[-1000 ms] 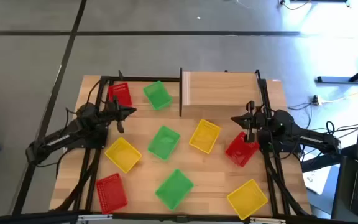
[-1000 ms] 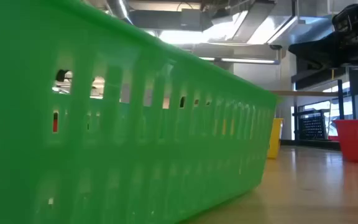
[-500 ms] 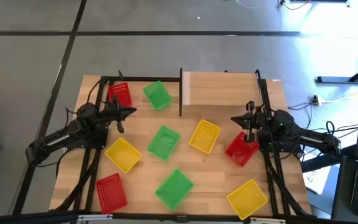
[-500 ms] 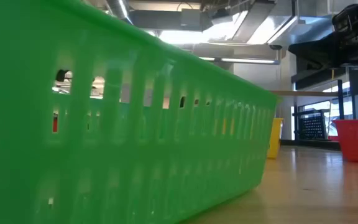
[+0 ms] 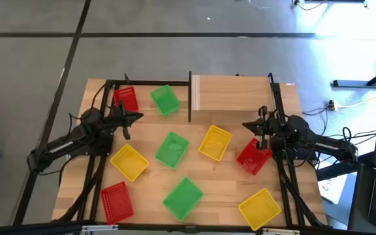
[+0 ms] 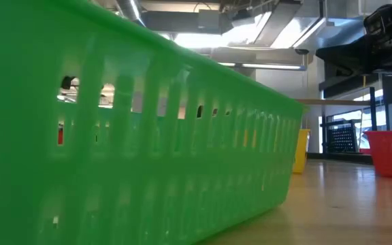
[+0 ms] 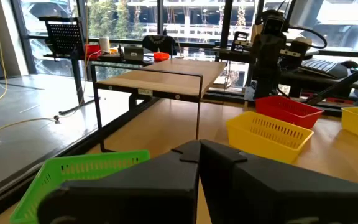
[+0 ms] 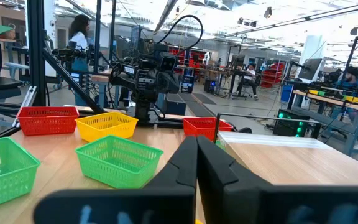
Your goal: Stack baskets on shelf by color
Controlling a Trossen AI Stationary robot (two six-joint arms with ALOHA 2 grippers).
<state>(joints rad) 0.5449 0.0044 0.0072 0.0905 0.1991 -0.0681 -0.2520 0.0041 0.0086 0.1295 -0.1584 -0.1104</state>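
From above, all nine baskets lie scattered on the table point(image 5: 286, 91) and the shelf point(image 5: 230, 92) at the far edge, with its dark post point(image 5: 189, 96) at the left end, is bare; no basket sits on it. The low view gives none of that: a green basket point(image 6: 135, 136) pressed close fills most of it, with only a yellow one point(image 6: 299, 150) and a red one point(image 6: 390, 152) past its end. The left wrist view shows the shelf as a raised board on thin black legs point(image 7: 166, 74), and the right wrist view shows people in the room behind. The left gripper point(image 5: 138, 118) hangs near the far-left corner, fingers point(image 7: 185, 168) pressed together on nothing, just beside a red basket point(image 5: 126, 99) and a green one point(image 5: 165, 100). The right gripper point(image 5: 247, 124) sits right of centre, fingers point(image 8: 194, 162) likewise closed and empty, with a red basket point(image 5: 252, 156) just beside it and a yellow one point(image 5: 215, 143) near. Baskets crowd the middle and near edge, leaving bare wood mostly in front of the shelf. Against the earlier pictures, neither arm nor any basket has shifted.
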